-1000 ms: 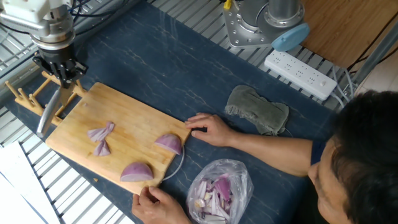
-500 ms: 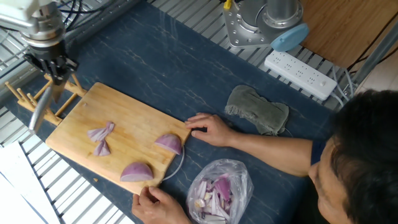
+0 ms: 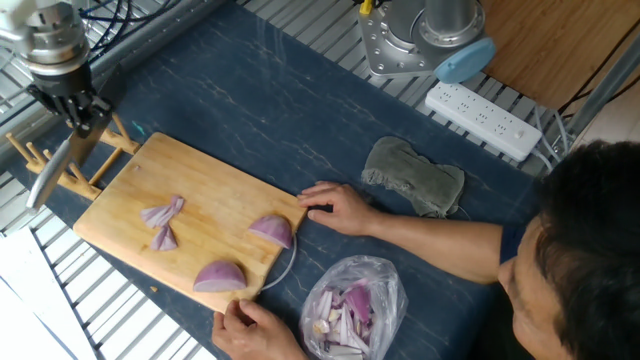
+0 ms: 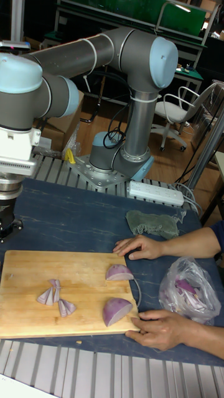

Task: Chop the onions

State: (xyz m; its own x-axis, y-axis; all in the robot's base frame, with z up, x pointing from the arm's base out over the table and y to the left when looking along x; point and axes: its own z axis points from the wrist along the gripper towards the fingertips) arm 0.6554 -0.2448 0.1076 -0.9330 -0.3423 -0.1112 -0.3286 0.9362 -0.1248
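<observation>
Two large onions wedges (image 3: 272, 230) (image 3: 220, 276) lie near the right end of the wooden cutting board (image 3: 200, 180), with thin slivers (image 3: 163, 213) (image 3: 165, 239) at its middle. The tall fixed view shows the same wedges (image 4: 118, 272) (image 4: 117, 310) and slivers (image 4: 50, 294) on the board (image 4: 81, 264). My gripper (image 3: 78, 112) hangs beyond the board's far left corner, shut on a knife (image 3: 45, 175) whose blade slants down to the left, off the board. A person's hands (image 3: 335, 207) (image 3: 250, 325) hold the board's right end.
A wooden rack (image 3: 35, 158) stands under the knife at the left. A clear bag of onion scraps (image 3: 350, 305) lies by the person's near hand. A grey cloth (image 3: 415, 175), a white power strip (image 3: 480, 120) and the arm's base (image 3: 410, 40) are behind.
My gripper has carried the knife left and slightly back, off the board's corner and over the wooden rack. Onions and hands have stayed put.
</observation>
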